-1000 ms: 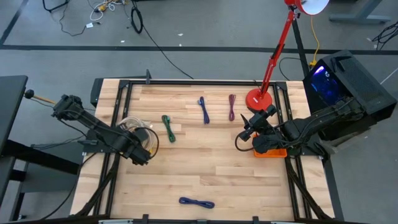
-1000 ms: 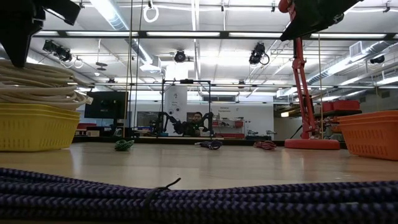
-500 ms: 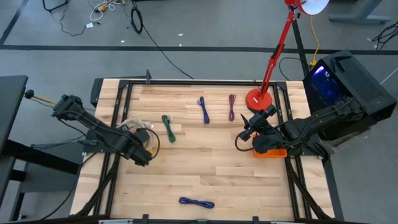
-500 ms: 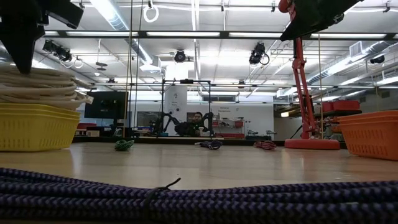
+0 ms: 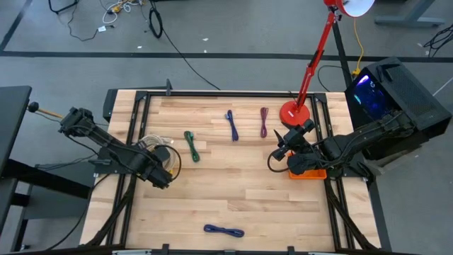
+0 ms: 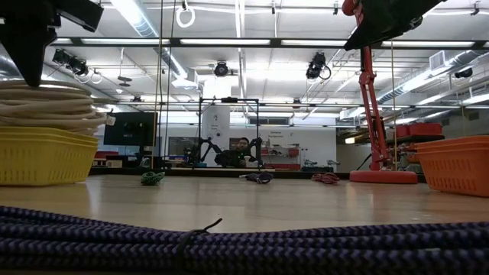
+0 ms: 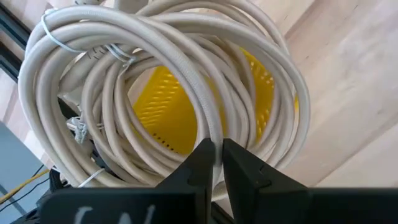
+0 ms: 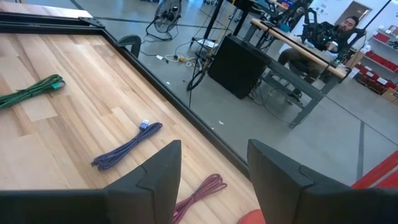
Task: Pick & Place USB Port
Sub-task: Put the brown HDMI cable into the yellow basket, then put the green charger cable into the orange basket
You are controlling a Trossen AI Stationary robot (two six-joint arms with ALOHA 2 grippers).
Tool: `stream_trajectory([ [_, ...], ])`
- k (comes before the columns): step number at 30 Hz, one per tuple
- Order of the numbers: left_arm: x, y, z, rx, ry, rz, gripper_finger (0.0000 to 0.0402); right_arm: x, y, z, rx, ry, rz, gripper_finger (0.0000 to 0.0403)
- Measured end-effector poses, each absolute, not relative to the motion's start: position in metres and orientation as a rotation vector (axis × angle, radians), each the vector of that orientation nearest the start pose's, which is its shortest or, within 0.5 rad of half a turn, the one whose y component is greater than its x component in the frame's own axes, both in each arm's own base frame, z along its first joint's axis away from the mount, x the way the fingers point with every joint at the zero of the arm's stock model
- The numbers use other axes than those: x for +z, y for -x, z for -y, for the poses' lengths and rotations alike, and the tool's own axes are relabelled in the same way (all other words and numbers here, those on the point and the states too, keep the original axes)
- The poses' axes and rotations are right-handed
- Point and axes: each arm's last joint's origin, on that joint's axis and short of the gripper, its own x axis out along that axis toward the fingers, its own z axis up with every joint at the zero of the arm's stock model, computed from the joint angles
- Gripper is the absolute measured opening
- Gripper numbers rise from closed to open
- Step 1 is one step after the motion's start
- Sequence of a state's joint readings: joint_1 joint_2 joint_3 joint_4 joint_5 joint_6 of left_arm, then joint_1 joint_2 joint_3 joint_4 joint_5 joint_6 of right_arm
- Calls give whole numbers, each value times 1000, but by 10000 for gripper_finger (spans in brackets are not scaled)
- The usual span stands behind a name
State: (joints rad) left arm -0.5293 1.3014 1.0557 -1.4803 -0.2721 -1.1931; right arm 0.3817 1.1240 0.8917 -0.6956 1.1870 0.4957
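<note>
A coil of white cable [image 7: 155, 74] lies on top of the yellow basket [image 6: 38, 156] at the table's left side; in the low view the coil [image 6: 46, 103] rests on the basket's rim. My left gripper [image 7: 217, 158] is above it, shut on one strand. My right gripper [image 8: 214, 168] is open and hovers by the orange basket [image 5: 310, 173] at the right edge, touching nothing. On the wood lie a green cable [image 5: 192, 146], a blue cable [image 5: 231, 125], a maroon cable [image 5: 263, 122] and a dark blue cable [image 5: 224, 230]. My left gripper pinches one strand of the white coil [image 7: 210, 134] between its two fingers, on the coil's outer loops, coming from above. The fingers lie across the strand. The coil is not lifted and stays resting on the yellow basket.
A red lamp base [image 5: 294, 113] stands at the far right, its arm rising over the table. The dark blue cable [image 6: 244, 237] lies close to the near edge. Black frame rails run along both sides. Bare wood spreads across the table's middle.
In the low view my left gripper has come down a little onto the white coil. The coil's top has sunk slightly under it. The right arm has kept still.
</note>
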Motion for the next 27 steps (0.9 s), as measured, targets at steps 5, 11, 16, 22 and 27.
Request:
stream_trajectory([
  [5,262,-166,88,716,270,-1400,41,281,-201,-52,-871,218,-462,185],
  [11,262,-166,88,718,266,-1393,41,281,-201,-52,-870,217,-463,185],
  [16,262,-164,87,732,246,-1401,47,281,-201,-52,-870,217,-463,185],
  [22,265,-164,86,726,253,-1388,87,281,-201,-52,-869,221,-464,185],
  [27,277,-167,88,706,275,-1354,122,281,-201,-52,-869,221,-464,185],
])
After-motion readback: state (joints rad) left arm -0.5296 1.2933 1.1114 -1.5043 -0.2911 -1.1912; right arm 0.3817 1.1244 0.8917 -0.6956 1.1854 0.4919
